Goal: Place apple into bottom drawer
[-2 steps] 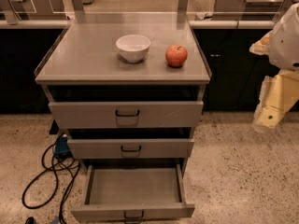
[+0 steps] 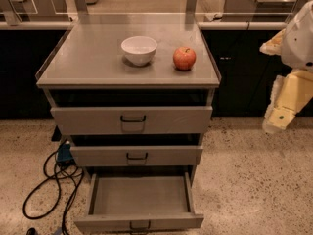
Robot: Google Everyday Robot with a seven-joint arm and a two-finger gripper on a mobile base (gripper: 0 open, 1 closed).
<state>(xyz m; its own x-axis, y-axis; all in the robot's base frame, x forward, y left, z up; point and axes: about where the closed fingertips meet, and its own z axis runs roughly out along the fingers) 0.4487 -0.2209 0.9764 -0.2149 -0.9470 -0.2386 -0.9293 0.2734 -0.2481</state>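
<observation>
Speckled stone floor (image 2: 249,180), dark counters behind. In the middle, a grey cabinet with a flat top surface (image 2: 88,58). On that surface, toward the front right, the apple (image 2: 184,58): red with yellowish patches, stem up, just beside the white bowl (image 2: 139,49) and not touching it. Below, two upper drawers (image 2: 132,120) pushed in. Lowest, the bottom drawer (image 2: 139,197) pulled well out over the floor, flat grey interior showing, small dark handle at the front edge. Black cable (image 2: 46,182) looped on the floor at the cabinet's left. At the right edge, the cream-coloured pincer (image 2: 279,117), hanging beside the cabinet above top-surface height, well apart from the apple. Fully open, holding nothing.
</observation>
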